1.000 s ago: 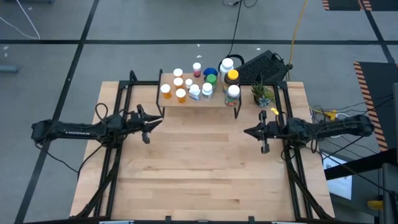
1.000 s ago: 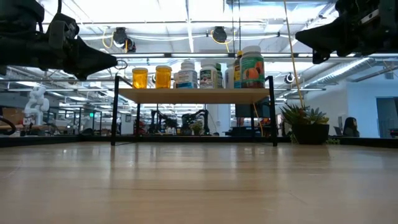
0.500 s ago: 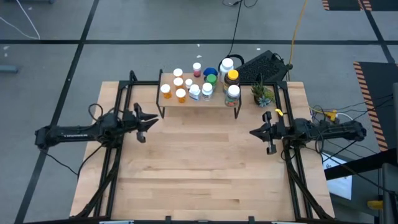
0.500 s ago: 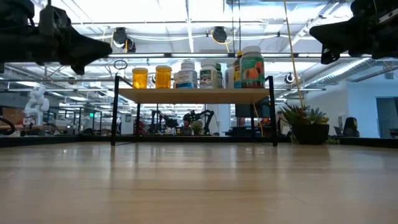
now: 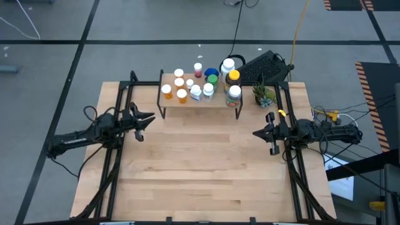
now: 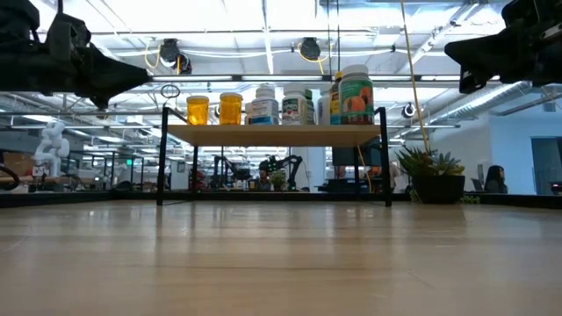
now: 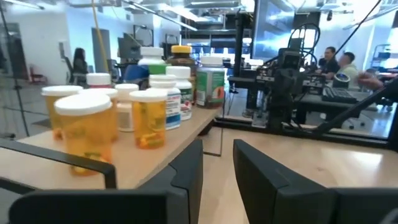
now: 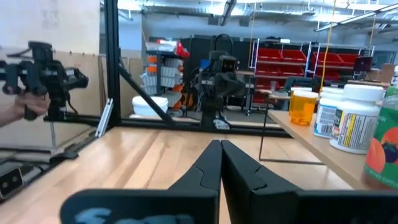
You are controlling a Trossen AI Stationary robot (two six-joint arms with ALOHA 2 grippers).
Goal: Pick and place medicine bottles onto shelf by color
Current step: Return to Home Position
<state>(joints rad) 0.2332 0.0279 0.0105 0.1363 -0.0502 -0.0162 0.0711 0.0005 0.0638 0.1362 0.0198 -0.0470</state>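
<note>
**Both arms clear of the loaded shelf**

Fingers [image 7: 186, 180] of the left gripper [image 5: 145, 119] stand apart, holding nothing, near the shelf's left end. The right gripper [image 5: 259, 132] has its fingers [image 8: 208, 168] pressed together, empty, over the table [image 5: 200, 169]. All medicine bottles [image 5: 203, 84] stand on the shelf [image 6: 272, 133] at the table's far edge, beside a potted plant [image 5: 263, 95].
</note>
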